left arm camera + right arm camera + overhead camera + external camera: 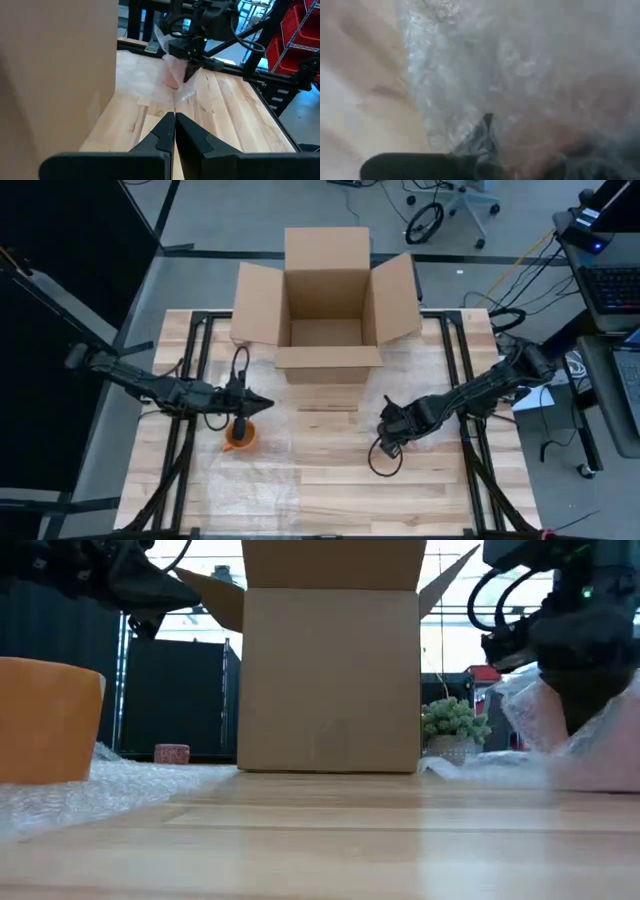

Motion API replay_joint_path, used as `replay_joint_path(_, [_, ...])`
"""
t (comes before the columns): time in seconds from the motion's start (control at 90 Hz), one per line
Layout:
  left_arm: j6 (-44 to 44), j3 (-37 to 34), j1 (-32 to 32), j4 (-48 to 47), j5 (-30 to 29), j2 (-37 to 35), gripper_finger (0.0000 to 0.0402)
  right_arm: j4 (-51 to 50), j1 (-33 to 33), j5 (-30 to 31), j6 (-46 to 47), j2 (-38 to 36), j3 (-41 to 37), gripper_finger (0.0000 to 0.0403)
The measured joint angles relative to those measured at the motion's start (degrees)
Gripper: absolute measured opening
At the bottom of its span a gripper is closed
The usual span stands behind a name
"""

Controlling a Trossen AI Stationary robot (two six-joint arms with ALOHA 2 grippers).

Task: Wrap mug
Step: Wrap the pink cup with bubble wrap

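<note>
My left pincer [268, 403] hung with its fingers [165, 131] pressed together on nothing, just right of and above the mug [240, 437]. The mug was orange and bare, sitting on the left part of the bubble wrap [300, 450], in front of the box's near left corner. In the low view the mug [48, 720] showed as a plain orange wall on the crinkled sheet at the left edge.

The open cardboard box [327, 305] stood at the far middle of the table [420, 500], flaps spread.

My right pincer [388, 420] was down on the right part of the wrap, fingers clamped on a lifted fold of the film [590, 750]. From the left wrist, that fold [172, 75] looked cloudy with a pinkish tint. The right wrist view was filled with wrap [520, 75].
</note>
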Motion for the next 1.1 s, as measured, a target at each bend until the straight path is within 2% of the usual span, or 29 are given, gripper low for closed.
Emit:
replay_joint_path(0.267, [0.0,0.0,0.0,0.3,0.7,0.0,0.0,1.3,1.9,-0.8,5.0,1.2,0.3,0.0008])
replay_joint_path(0.489, [0.0,0.0,0.0,0.3,0.8,0.0,0.0,1.5,3.9,2.2,7.2,1.9,0.3,0.0019])
replay_joint_path(0.6, [0.0,0.0,0.0,0.3,0.8,0.0,0.0,1.7,3.9,2.2,6.9,1.9,0.3,0.0047])
replay_joint_path(0.878, [0.0,0.0,0.0,0.3,0.8,0.0,0.0,1.7,3.9,2.3,5.6,1.8,0.3,0.0148])
replay_joint_path(1.1, [0.0,0.0,0.0,0.3,0.9,0.0,0.0,1.4,3.7,2.4,5.8,0.0,0.3,0.0182])
